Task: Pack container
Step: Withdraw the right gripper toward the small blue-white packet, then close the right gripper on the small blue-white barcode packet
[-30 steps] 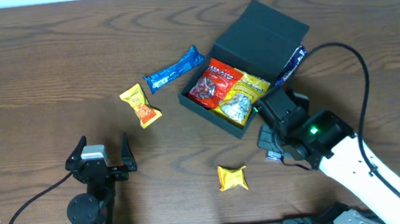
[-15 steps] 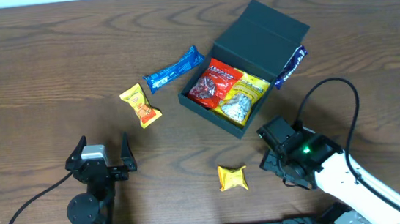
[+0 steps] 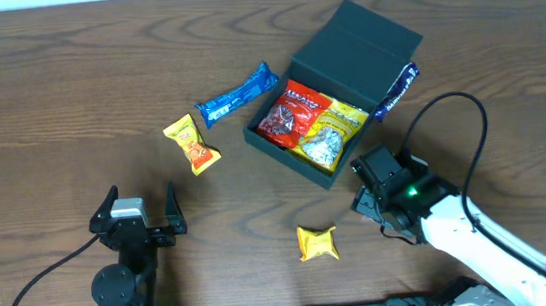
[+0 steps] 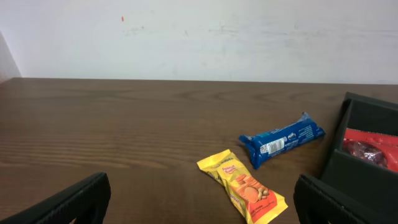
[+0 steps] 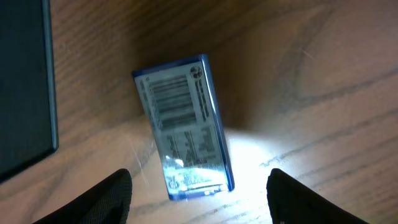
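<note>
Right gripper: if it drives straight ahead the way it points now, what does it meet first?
Likely the small blue packet lying on the table, centred between the right gripper's open fingers. How far off it is I cannot tell.

Showed blunt matte-black fingers [image 4: 68, 200] on the left gripper [image 3: 140, 200], a silver block [image 3: 129, 208] just behind them. Wore a glossy white shell [image 3: 483, 245] behind the fingers of the right gripper [image 5: 199, 179], with a small green light [image 3: 413, 193]. Trailed thin black cables [image 3: 471, 106] rearward.
</note>
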Available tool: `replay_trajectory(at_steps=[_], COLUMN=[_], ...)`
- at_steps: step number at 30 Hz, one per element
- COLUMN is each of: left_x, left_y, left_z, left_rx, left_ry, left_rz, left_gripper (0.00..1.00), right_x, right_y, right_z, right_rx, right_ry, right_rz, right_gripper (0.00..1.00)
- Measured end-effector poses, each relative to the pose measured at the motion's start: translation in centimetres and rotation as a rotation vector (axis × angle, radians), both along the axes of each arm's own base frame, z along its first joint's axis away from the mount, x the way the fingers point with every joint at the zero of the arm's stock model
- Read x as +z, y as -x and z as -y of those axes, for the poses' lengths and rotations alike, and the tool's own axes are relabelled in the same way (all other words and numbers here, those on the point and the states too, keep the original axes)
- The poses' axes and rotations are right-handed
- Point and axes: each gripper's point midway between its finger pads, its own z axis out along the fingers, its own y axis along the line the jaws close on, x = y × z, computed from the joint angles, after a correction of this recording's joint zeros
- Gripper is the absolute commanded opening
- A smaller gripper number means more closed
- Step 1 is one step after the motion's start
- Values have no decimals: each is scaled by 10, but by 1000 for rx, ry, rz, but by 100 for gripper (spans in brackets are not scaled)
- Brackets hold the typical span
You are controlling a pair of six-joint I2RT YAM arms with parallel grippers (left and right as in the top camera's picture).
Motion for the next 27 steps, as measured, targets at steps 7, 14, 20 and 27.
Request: replay_trajectory(at_steps=[7,14,20,27], left_x=[0,0,0,0], left_y=[0,0,0,0], left_z=[0,0,0,0], left_rx=[0,0,0,0], left_ry=[0,0,0,0], left_rz=[0,0,0,0], left_gripper=[95,95,95,95], right_x=[-7,-25,-34,-33], right_y=[-13,-14,-15,-18], right_z=[-5,-4,-4,-1], right_rx=[18,24,29,40], right_ry=[-2,29,47,69], right_rz=[24,-20,-39,-23], right_gripper=[70,71,68,64])
